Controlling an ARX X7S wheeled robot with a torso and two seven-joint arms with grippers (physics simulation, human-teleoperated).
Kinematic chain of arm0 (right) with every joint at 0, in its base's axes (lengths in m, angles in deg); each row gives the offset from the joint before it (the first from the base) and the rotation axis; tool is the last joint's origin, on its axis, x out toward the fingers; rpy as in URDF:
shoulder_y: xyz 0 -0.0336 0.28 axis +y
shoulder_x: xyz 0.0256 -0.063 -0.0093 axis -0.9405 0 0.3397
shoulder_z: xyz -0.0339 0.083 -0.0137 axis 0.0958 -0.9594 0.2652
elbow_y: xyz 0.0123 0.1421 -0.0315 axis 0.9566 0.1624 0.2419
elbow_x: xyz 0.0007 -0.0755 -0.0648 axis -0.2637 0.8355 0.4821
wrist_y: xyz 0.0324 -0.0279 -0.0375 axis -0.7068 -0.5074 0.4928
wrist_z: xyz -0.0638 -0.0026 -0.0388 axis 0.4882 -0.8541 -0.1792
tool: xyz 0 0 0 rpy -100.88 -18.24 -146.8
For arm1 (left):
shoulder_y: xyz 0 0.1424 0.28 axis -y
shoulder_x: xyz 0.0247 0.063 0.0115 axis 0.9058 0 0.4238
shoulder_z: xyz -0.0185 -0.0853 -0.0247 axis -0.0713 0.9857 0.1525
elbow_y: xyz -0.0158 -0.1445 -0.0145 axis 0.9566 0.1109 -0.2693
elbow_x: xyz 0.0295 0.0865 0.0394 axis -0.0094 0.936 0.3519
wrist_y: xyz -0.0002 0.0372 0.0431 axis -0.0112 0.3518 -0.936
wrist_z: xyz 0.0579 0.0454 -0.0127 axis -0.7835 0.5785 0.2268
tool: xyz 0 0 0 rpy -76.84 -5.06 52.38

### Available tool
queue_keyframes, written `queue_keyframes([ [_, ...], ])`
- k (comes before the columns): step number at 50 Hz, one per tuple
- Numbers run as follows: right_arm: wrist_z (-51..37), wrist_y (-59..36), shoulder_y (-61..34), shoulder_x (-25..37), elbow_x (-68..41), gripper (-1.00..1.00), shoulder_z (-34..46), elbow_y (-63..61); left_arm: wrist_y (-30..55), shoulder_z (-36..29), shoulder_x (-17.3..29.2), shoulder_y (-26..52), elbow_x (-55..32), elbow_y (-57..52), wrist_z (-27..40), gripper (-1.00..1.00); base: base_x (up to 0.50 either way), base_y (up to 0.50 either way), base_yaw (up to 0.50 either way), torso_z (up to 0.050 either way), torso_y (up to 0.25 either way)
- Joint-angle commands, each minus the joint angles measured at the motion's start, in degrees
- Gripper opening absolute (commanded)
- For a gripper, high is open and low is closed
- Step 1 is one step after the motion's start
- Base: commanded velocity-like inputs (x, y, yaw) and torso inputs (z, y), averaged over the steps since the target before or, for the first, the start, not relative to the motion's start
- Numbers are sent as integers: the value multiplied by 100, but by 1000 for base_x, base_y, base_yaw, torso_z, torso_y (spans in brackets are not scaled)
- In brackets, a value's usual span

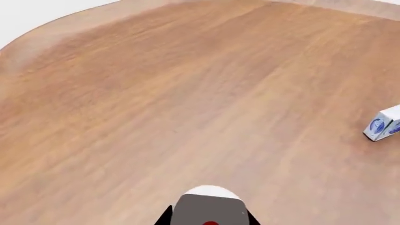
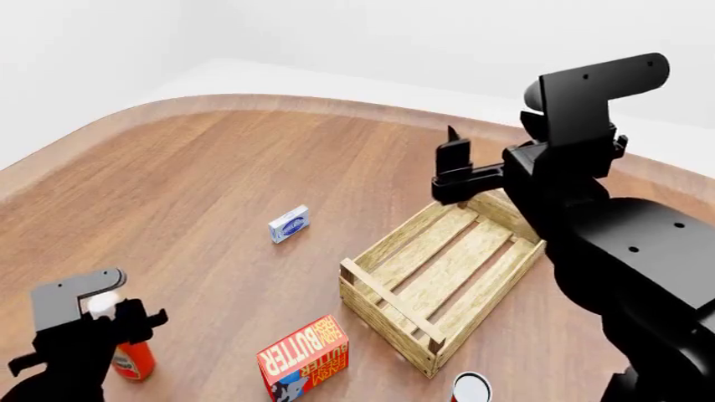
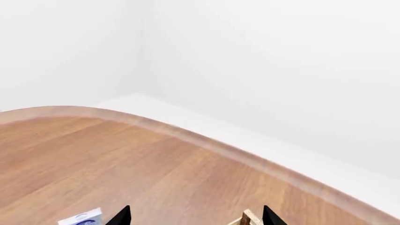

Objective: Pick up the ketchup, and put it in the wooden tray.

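The ketchup (image 2: pixel 132 360), a red bottle with a white cap, stands at the near left of the table. My left gripper (image 2: pixel 103 325) is closed around its upper part. In the left wrist view the bottle (image 1: pixel 209 204) fills the gap between the two black fingers, which touch its sides. The wooden tray (image 2: pixel 386 297) sits right of centre and is empty. My right gripper (image 2: pixel 451 149) hovers open and empty above the tray's far corner. In the right wrist view (image 3: pixel 196 218) the fingertips stand wide apart, with a tray corner post (image 3: pixel 248 218) between them.
A small blue-and-white box (image 2: pixel 290 224) lies mid-table; it also shows in the left wrist view (image 1: pixel 382 123) and the right wrist view (image 3: pixel 81 219). A red butter box (image 2: pixel 304 356) stands near the tray's front-left. A can (image 2: pixel 471 389) sits at the front edge.
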Motion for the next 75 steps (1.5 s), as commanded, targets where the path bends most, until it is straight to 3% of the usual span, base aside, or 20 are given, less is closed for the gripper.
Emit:
queue_keyframes([
  [1, -97, -157, -92, 16, -136, 100, -237, -181, 137, -10, 91, 296, -290, -467, -114, -100, 0, 0, 0, 0, 0],
  [18, -191, -849, -608, 292, -804, 100, -1282, -668, 2291, -820, 657, 2375, -1145, -2025, -614, -100, 0, 0, 0, 0, 0],
  [24, -362, -898, -394, 620, -1313, 100, -1738, -863, 2782, -1442, 608, 3352, -1257, -1977, -751, -100, 0, 0, 0, 0, 0],
  [31, -889, -896, 34, 1120, -2240, 100, -2351, -1051, 2879, -2079, 114, 4362, -1294, -1470, -896, -100, 0, 0, 0, 0, 0],
  [47, -1851, -832, 773, 1946, -3445, 100, -3466, -1157, 1659, -3186, -1022, 5563, -958, 517, -1457, -100, 0, 0, 0, 0, 1],
  [54, -2297, -807, 1308, 2337, -4091, 100, -4243, -1250, 1086, -3214, -1497, 5679, -943, 1345, -1495, -100, 0, 0, 0, 0, 0],
  [64, -3232, -701, 2089, 2884, -5409, 100, -5315, -1261, 557, -3644, -1832, 5572, -909, 1754, -1516, -100, 0, 0, 0, 0, 1],
  [75, -3552, -760, 3485, 3251, -6459, 100, -7249, -1335, -364, -5038, -1898, 5820, -2249, 2533, -985, -100, 0, 0, 0, 0, 0],
])
